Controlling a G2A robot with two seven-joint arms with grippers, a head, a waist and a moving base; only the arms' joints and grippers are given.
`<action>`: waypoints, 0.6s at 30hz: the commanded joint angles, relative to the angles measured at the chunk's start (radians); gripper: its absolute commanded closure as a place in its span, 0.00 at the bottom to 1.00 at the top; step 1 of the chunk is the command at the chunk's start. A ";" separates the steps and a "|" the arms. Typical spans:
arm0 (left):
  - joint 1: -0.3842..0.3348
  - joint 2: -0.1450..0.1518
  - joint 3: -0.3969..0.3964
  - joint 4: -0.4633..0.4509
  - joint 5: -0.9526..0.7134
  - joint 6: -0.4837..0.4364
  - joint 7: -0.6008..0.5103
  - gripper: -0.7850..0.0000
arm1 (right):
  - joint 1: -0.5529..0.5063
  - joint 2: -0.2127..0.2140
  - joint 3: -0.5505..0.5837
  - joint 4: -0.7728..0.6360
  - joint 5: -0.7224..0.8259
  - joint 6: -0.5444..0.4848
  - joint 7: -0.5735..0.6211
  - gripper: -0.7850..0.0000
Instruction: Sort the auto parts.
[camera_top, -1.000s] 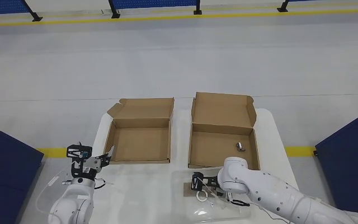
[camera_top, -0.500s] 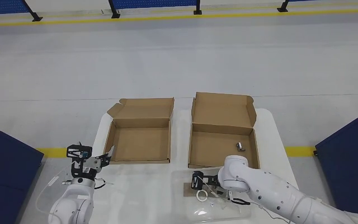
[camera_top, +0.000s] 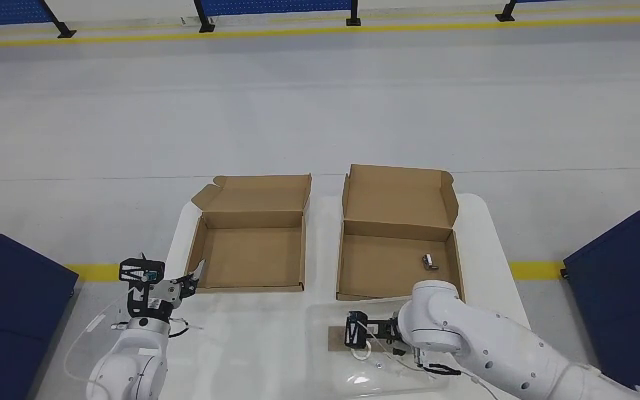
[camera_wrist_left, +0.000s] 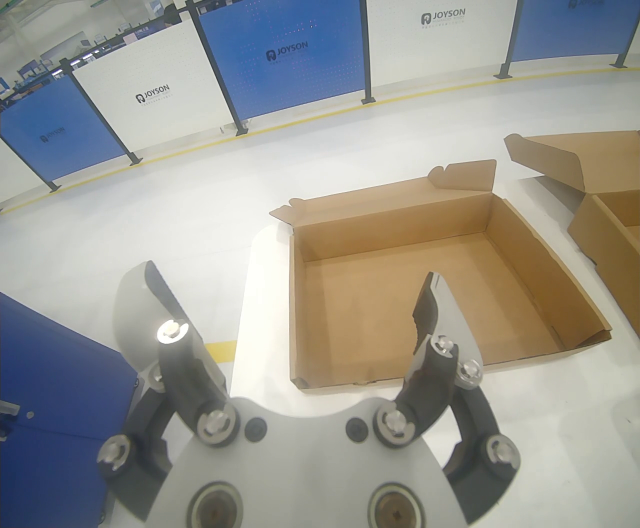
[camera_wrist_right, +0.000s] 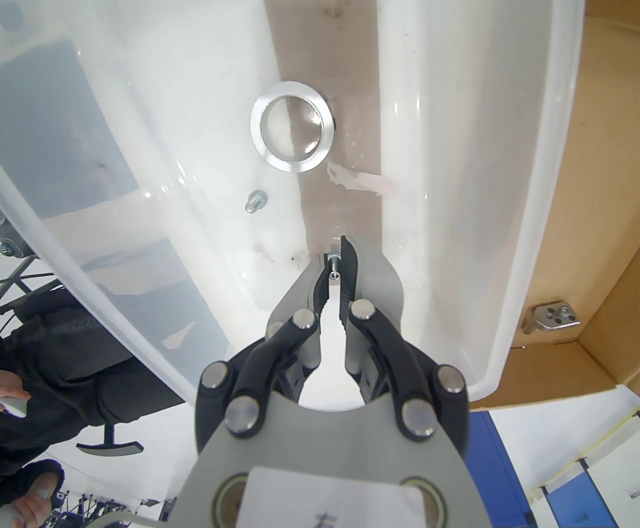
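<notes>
My right gripper (camera_wrist_right: 335, 257) hangs inside a clear plastic bin (camera_wrist_right: 525, 200) and is shut on a small bolt (camera_wrist_right: 334, 264), pinched at the fingertips. A metal ring (camera_wrist_right: 292, 126) and a second small bolt (camera_wrist_right: 255, 201) lie on the bin's floor beyond it. In the top view the right gripper (camera_top: 375, 335) is over the bin (camera_top: 345, 378) at the table's front. A grey metal bracket (camera_top: 430, 262) lies in the right cardboard box (camera_top: 400, 235). My left gripper (camera_wrist_left: 289, 277) stands open in front of the left cardboard box (camera_wrist_left: 390, 225), which holds nothing.
Both boxes have their lids folded back toward the far side. The left box (camera_top: 250, 215) and the right box stand side by side mid-table. A brown strip (camera_wrist_right: 325, 65) runs under the bin. The bracket (camera_wrist_right: 552, 316) sits near the right box's corner.
The right arm's wrist has shifted a little to the right over the bin. The left arm has not moved.
</notes>
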 joint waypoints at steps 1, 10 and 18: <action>0.000 0.000 0.000 0.000 0.000 0.000 0.000 0.00 | 0.000 0.000 0.000 0.000 0.000 0.000 0.000 1.00; 0.000 0.000 0.000 0.000 0.000 0.000 0.000 0.00 | -0.026 0.043 0.125 0.001 0.199 -0.100 -0.099 1.00; 0.000 0.000 0.000 0.000 0.000 0.000 0.000 0.00 | -0.062 0.171 0.216 0.072 0.531 -0.290 -0.289 1.00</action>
